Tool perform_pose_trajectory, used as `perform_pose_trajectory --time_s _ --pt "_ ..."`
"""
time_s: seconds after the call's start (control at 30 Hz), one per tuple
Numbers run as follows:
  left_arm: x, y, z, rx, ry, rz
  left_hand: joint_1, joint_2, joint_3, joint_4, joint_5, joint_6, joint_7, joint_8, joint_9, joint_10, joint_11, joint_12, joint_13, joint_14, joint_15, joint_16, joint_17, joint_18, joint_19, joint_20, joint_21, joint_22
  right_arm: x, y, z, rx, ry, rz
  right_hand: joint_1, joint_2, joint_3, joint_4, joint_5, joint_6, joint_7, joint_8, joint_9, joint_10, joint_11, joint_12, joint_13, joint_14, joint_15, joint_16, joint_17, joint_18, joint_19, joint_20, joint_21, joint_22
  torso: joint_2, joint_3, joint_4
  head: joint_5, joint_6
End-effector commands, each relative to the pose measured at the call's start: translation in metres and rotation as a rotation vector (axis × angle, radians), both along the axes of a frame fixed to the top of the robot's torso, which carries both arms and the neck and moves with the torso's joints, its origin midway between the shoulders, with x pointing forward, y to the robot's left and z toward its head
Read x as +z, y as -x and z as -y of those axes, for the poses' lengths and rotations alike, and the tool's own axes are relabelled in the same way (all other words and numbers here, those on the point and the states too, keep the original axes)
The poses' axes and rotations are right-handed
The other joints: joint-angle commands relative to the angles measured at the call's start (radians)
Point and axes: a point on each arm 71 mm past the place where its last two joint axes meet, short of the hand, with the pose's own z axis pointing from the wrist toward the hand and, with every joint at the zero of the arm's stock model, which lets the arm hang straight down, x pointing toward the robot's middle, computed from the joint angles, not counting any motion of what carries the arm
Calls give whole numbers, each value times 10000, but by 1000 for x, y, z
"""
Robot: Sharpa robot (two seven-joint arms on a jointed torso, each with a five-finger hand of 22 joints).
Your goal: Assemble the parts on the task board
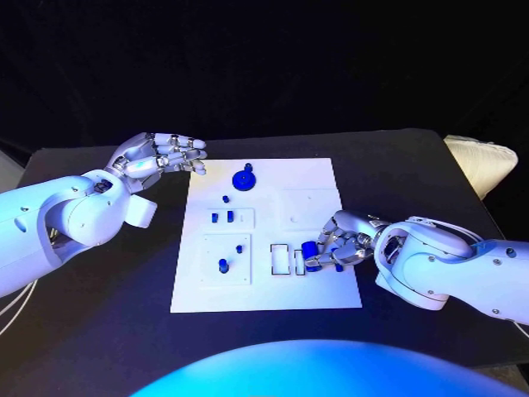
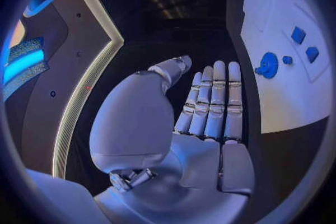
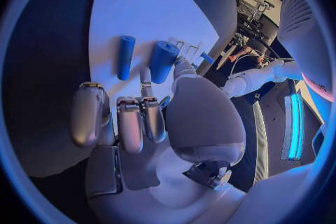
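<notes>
The white task board (image 1: pixel 318 294) lies mid-table. My left hand (image 1: pixel 164 155) hovers off its far left corner, fingers spread and holding nothing; the left wrist view shows those fingers (image 2: pixel 210 103) stretched out beside the board (image 2: pixel 280 106). My right hand (image 1: pixel 336 244) is curled down on the board's right side and pinches a thick blue peg (image 3: pixel 163 60) between thumb and a finger. A thinner blue peg (image 3: pixel 126 56) lies just beside it. A round blue part (image 1: pixel 245 179) sits near the far edge, and small blue pieces (image 1: pixel 223 217) stand in the left-hand sockets.
White slotted blocks (image 1: pixel 280 258) sit on the board just left of my right hand. Another small blue piece (image 1: pixel 223 265) stands in the near left plate. A pale cushion-like object (image 1: pixel 479 161) lies at the table's far right edge. Black table (image 1: pixel 121 298) surrounds the board.
</notes>
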Motion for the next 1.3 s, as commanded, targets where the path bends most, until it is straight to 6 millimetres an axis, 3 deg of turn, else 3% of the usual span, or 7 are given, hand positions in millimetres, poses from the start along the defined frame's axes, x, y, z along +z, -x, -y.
perform_pose_trajectory --time_s 0.03,0.13,0.47,0.53,0.67,0.9,1.3 --pt "1 1 1 -72 149 21 58 -21 -63 -4 -34 -1 23 3 -12 27 23 -64 10 73 -23 -46 10 103 42 -6 -60 -16 -4 -1 -1 132 299 36 -135 -6 -90 -2 67 -3 -1 39 10 746 -3 72 2073 903 -78 60 1840 -67 416 -3 32 1920 -9 -4 12 58 1" --pt "1 1 1 -70 150 14 58 -17 -69 5 -30 1 22 6 -13 29 21 -65 10 73 -25 -60 24 103 48 -5 -80 -27 -7 0 -5 227 332 -64 -152 -31 -114 -8 71 -15 1 36 10 760 -1 89 2097 905 -77 63 1851 -67 415 -2 32 1919 -15 -5 -19 91 1" --pt "1 1 1 -79 159 4 58 -17 -69 5 -30 1 22 6 -13 29 21 -65 10 73 -25 -60 24 103 48 -5 -80 -27 -13 1 -11 408 364 -229 273 -71 -57 -36 152 -46 8 50 15 783 5 116 2147 914 -69 78 1902 -75 414 3 96 1929 -19 -7 -6 77 1" --pt "1 1 1 -78 159 3 58 -17 -69 5 -30 1 22 6 -13 29 21 -65 10 73 -25 -60 24 103 48 -5 -80 -27 -13 1 -11 375 353 -207 623 -65 57 -50 688 -57 10 56 14 787 5 118 2159 915 -71 81 1912 -76 409 2 116 1930 -10 -8 -11 83 1" --pt "1 1 1 -82 160 0 65 -14 -70 7 -28 1 22 7 -15 28 20 -66 10 73 -26 -70 34 104 52 -5 -93 -34 -12 1 -9 215 244 -162 1464 -59 705 -86 670 -38 14 39 -26 841 4 184 2256 919 -72 89 1940 -82 404 -1 177 1937 -12 -1 -16 79 1" --pt "1 1 1 -93 158 -10 65 -14 -70 7 -28 1 22 7 -15 28 20 -66 10 73 -26 -70 34 104 52 -5 -93 -34 -7 2 -6 -402 -647 20 1934 -172 1503 -104 883 98 -24 -5 -129 886 -31 235 2330 925 -99 97 1973 -93 408 -20 279 1952 -12 2 -24 73 1" --pt "0 0 2 -92 144 -29 73 -12 -68 5 -26 1 21 8 -15 28 19 -67 10 73 -27 -75 39 104 54 -5 -99 -38 -1 4 -5 -1599 -2569 -920 1723 -225 1823 -52 997 193 -23 -29 -191 891 -31 235 2340 923 -98 94 1963 -84 386 -22 238 1939 -15 -6 -15 55 1"
